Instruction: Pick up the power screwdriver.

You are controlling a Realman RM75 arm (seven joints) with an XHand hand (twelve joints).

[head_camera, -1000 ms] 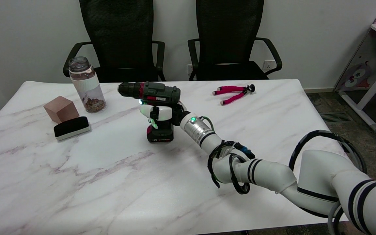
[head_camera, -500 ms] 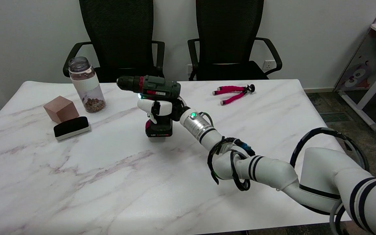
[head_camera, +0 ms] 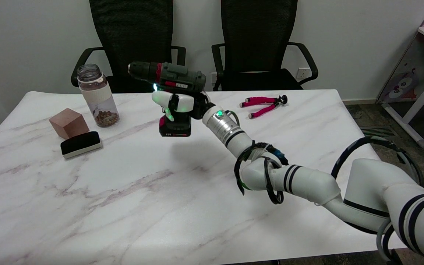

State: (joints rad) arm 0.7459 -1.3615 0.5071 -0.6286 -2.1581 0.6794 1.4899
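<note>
Robot hand (head_camera: 178, 105) grips power screwdriver (head_camera: 171, 90) above table (head_camera: 123, 191); bottle (head_camera: 98, 95), cube (head_camera: 69, 122), eraser (head_camera: 81, 144) well left.

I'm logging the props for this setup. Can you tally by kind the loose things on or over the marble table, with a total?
Power tools: 1, dark green and red power screwdriver, held by the right hand
Containers: 1, clear jar
Blocks: 1, brown cube
Erasers: 1, black board eraser
Tripods: 1, pink mini tripod
Total: 5
</note>
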